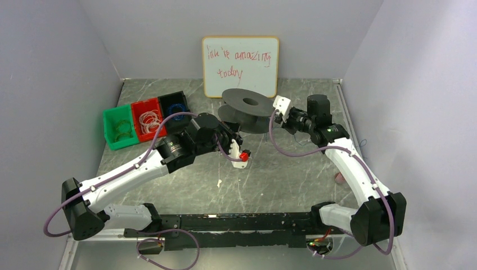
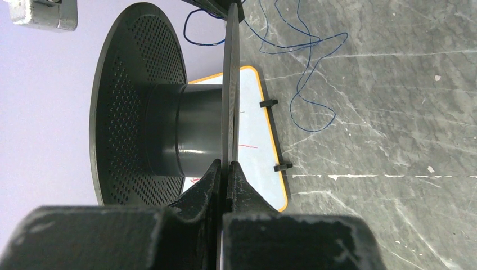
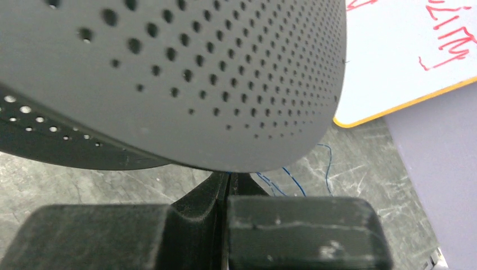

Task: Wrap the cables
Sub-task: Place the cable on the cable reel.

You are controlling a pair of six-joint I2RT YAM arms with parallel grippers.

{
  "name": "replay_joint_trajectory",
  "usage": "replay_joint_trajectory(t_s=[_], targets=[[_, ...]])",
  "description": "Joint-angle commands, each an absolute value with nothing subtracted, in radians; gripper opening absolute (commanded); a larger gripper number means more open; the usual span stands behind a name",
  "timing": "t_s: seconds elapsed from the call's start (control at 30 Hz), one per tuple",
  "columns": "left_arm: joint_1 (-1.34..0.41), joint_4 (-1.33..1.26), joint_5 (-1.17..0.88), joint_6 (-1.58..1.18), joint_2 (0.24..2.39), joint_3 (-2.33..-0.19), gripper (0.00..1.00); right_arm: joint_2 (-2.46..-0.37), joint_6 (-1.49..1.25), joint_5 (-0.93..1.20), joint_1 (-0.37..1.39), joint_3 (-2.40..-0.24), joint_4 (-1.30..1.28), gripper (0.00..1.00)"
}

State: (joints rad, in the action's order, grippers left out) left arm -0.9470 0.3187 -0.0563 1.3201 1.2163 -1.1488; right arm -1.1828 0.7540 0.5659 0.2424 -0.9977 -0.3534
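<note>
the left gripper [image 2: 226,166] is clamped shut on the thin rim of one flange of the single black spool [image 2: 169,132]. the right gripper [image 3: 226,178] is pressed closed just under the spool's other, perforated flange; whether anything is pinched cannot be told. one thin blue cable [image 2: 308,79] is strewn in loose loops on the table beside the spool. one whiteboard [image 1: 240,66] is propped behind the spool, and three bins are lined up left of it: a green bin [image 1: 108,127], a red bin [image 1: 135,110] and a black bin [image 1: 169,97].
</note>
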Motion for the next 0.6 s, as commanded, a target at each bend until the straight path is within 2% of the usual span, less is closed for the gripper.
replay_joint_trajectory(t_s=[0.0,0.33,0.57], targets=[[-0.953,0.185,-0.058,1.338,1.203,-1.195,0.02,-1.168,0.803,0.618,0.247,-0.996,-0.381,0.00],[-0.953,0.151,-0.054,1.401,1.198,-1.185,0.02,-1.165,0.879,0.606,0.246,-0.993,-0.453,0.00],[-0.953,0.173,-0.074,1.447,1.177,-1.157,0.02,-1.207,0.962,0.612,0.246,-1.069,-0.565,0.00]])
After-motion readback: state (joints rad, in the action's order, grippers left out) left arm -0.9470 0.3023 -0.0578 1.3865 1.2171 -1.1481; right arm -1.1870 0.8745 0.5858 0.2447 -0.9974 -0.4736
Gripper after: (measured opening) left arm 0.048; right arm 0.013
